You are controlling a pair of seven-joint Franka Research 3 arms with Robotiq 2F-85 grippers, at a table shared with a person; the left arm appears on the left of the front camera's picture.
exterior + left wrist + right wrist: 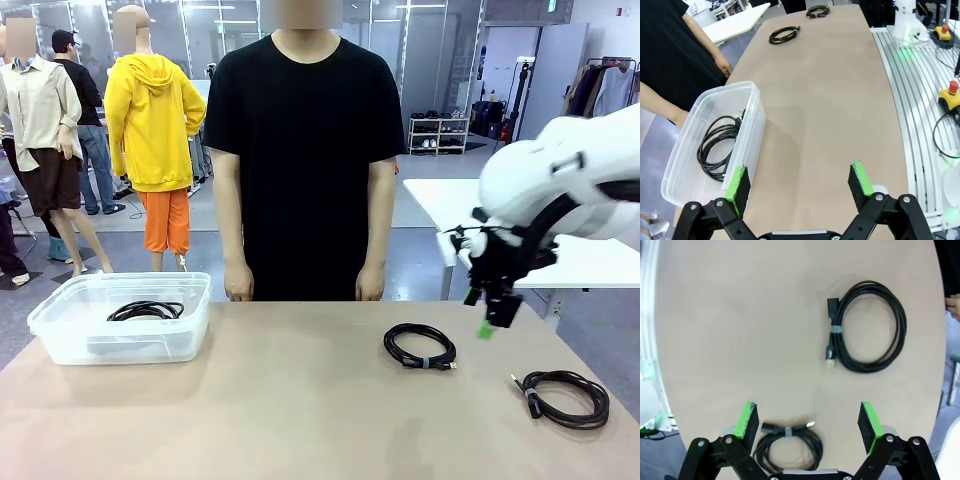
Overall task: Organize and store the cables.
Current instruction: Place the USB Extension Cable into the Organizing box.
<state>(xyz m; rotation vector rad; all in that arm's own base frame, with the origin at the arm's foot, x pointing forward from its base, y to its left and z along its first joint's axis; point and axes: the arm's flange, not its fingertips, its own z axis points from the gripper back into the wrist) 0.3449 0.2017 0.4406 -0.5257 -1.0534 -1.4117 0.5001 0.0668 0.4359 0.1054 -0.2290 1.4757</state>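
Right jaws are wide and holding nothing, hanging above the bench (pixel 300 420) clear of everything. In the wrist view the green pads (pixel 748 424) straddle the near coil (pixel 788 432). It sits between them but low, back toward the jaw base rather than under the tips. The second coil (pixel 833 342) lies ahead of the tips, off toward the person's hand (pixel 952 305), well apart from the first.

Key relation: the near coil's tied straight run, a plug at each end, lies pad to pad, i.e. along the closing line. Closing as-is would likely squeeze it endwise. Options: roll the wrist a quarter turn to pinch across the tie, or take a side strand of the loop. It probably also needs a small pull-back before descent. The second coil's tied run points fore-aft, across the closing line, so that one suits the current roll better.

Left jaws are also wide and empty, one pad (pixel 737 181) just beside the clear bin (pixel 754 107) wall, with a stored coil (pixel 715 147) inside. Both loose coils are far ahead of the left jaws, so the right arm is nearer. The bin is on the left side, so expect a long carry.
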